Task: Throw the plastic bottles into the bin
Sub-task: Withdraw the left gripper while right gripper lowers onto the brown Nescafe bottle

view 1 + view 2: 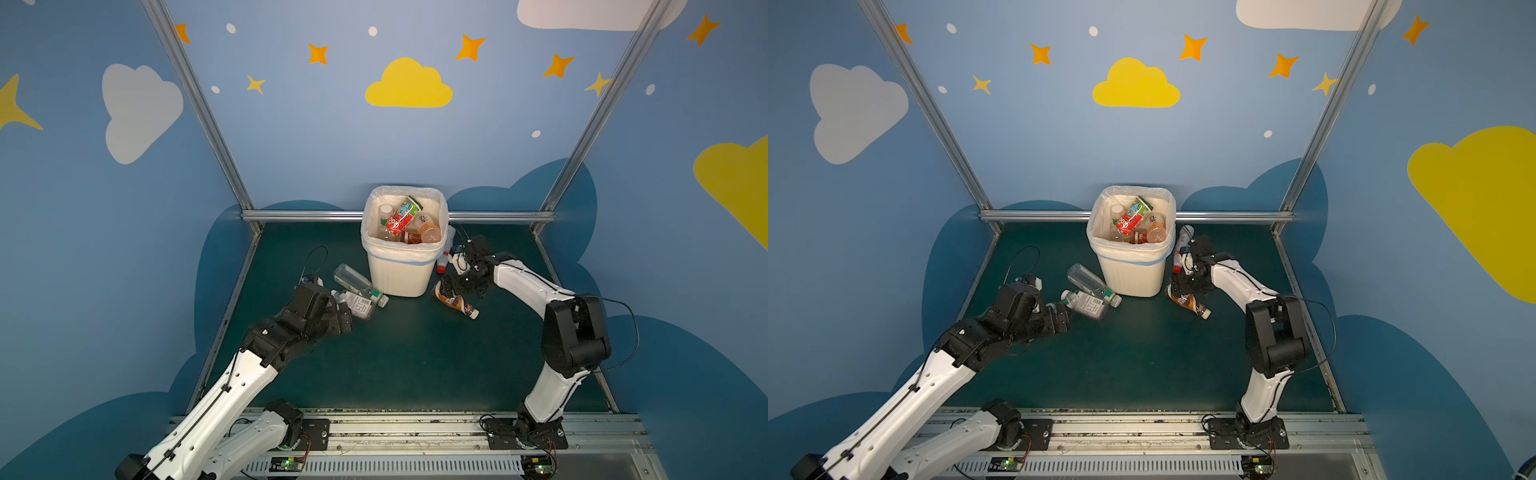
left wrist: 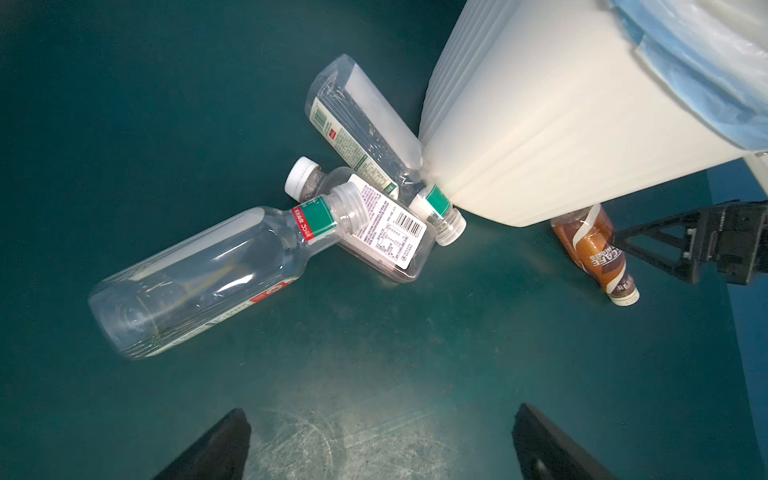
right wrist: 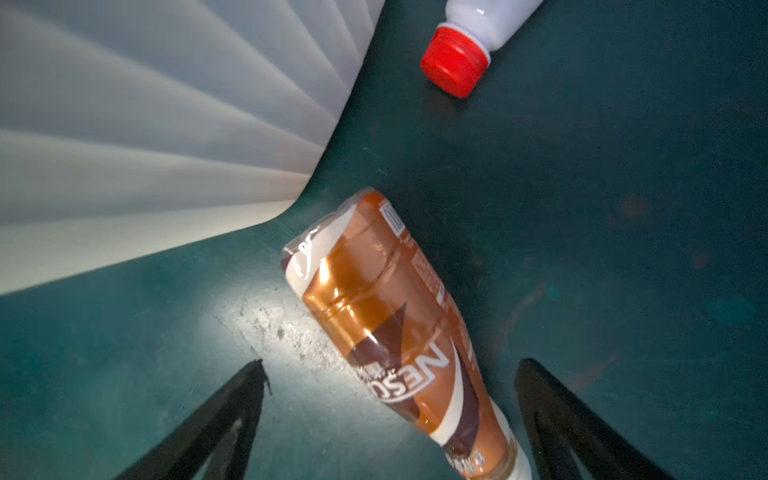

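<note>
- The bin (image 1: 399, 278) is set mid-table against the rear rail (image 1: 311, 215), where it can be reached by both arms. Several plastic bottles (image 1: 405, 220) are piled inside it, close to the rim.
- The right gripper (image 3: 392, 370) is held wide open with nothing gripped. One finger is placed on each side of the brown coffee bottle (image 3: 386, 311), which lies flat on the mat (image 1: 415, 353) just beside the bin's near corner. This straddle is judged to be preparation for a squeeze across the body.
- The left gripper (image 2: 382, 440) is also spread and empty, with bare mat between its fingers. It is kept low and aimed at three clear bottles lying ahead of it.
- The large clear bottle (image 2: 199, 282) is propped with its neck over the barcode-labelled bottle (image 2: 382, 224). Behind these, the green-labelled bottle (image 2: 361, 124) appears to be pressed against the bin wall.
- Because of this stacking, the propped bottle is judged best taken first; otherwise the others would be disturbed.
- A white bottle with a red cap (image 3: 455, 62) lies beside the bin, beyond the brown one, and is partly hidden by the right wrist in both top views.
- Little room is left between the bin wall and the brown bottle's base, so the inner finger could be caught there.
- With the pile so high, a dropped bottle could be bounced out.
</note>
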You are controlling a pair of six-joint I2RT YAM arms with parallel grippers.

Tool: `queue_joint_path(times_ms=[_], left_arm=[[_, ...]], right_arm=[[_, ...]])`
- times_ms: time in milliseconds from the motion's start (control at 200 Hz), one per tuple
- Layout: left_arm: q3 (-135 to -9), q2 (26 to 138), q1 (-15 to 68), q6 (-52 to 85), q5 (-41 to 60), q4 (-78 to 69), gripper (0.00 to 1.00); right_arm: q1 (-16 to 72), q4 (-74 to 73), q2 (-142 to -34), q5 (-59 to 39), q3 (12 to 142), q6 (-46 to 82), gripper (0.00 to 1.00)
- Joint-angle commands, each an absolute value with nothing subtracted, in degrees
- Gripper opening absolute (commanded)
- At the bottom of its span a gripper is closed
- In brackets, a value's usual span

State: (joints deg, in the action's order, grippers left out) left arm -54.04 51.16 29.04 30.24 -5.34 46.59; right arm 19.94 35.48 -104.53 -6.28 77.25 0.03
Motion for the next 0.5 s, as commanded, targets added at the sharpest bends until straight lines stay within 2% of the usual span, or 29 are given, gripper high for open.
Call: queue_joint_path(times_ms=[0, 496], left_arm=[[-54.27, 49.76, 28.99, 29.76, -7.27, 47.44, 0.99], [-54.98, 50.35, 28.80, 28.89, -7.65, 46.67, 0.99]], right_arm=[[20.21, 36.89, -106.59, -4.22, 79.09, -1.58, 0.95], [21.19, 36.98, -112.06, -3.79, 80.07, -0.30, 0.94]])
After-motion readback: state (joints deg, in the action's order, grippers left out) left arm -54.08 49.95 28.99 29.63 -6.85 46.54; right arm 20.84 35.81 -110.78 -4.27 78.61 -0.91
